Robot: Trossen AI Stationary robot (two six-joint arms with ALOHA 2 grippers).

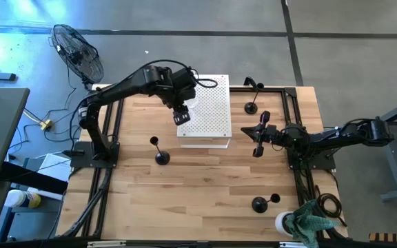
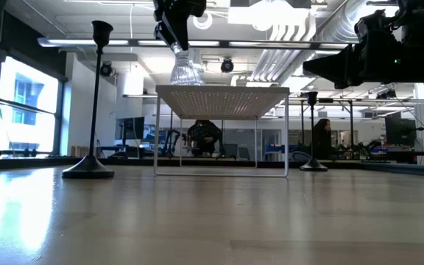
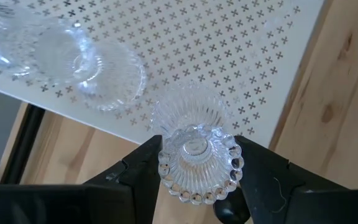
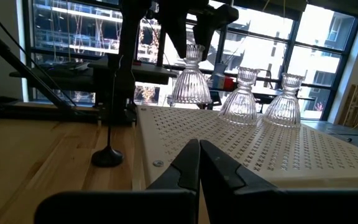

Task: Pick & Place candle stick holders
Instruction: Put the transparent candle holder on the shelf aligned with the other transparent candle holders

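My left gripper (image 1: 182, 114) is shut on a clear glass candle stick holder (image 3: 196, 163) over the near left corner of the white perforated board (image 1: 209, 114). It also shows in the low view (image 2: 185, 70). Two more glass holders (image 4: 240, 96) (image 4: 283, 99) stand on the board by their flared bases. Black holders stand on the table by their round bases: one left of the board (image 1: 158, 153), one right of it (image 1: 251, 105), one near the front right (image 1: 259, 203). My right gripper (image 4: 199, 149) is shut and empty, just right of the board (image 1: 248, 131). My left gripper pinches the glass holder's beaded top (image 3: 166, 163) between its two fingers (image 3: 143, 163), one on each side. The fingers come from above, pointing down. The holder hangs upright, its flared base (image 2: 185, 77) down, at the board's surface; whether it touches the board I cannot tell.
The board stands on thin legs (image 2: 157, 132) above the wooden table (image 1: 198, 193). A tall black holder (image 2: 94, 96) rises left of it. Black frame rails (image 1: 102, 186) run along both table sides. A green cloth and a white cup (image 1: 302, 224) lie at the front right corner.
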